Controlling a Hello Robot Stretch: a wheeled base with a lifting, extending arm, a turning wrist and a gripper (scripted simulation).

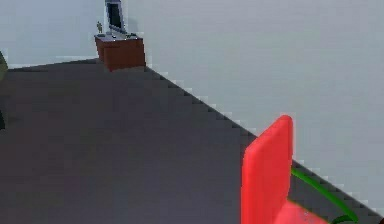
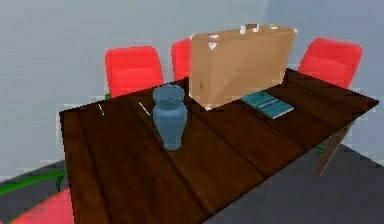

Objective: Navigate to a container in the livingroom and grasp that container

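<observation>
- A red chair [image 1: 268, 175] is standing closest, at the forward view's lower right, with a curved green frame.
- In the arm side view, a blue vase [image 2: 169, 115] is standing upright near the middle of the dark wooden tabletop [image 2: 120, 165]; I am taking it as the container.
- It is looking like glazed ceramic: probably stiff, smooth, slippery and breakable, and moderately light. The narrowing neck under the flared lip is looking like the safest hold.
- A brown suitcase [image 2: 243, 62] is standing just behind the vase, with a teal book [image 2: 267, 103] lying beside it; both are crowding the far side.
- Red chairs [image 2: 133, 70] are lining the far edge, so the near edge is offering the freer approach.
- How the gripper is standing I cannot tell.
</observation>
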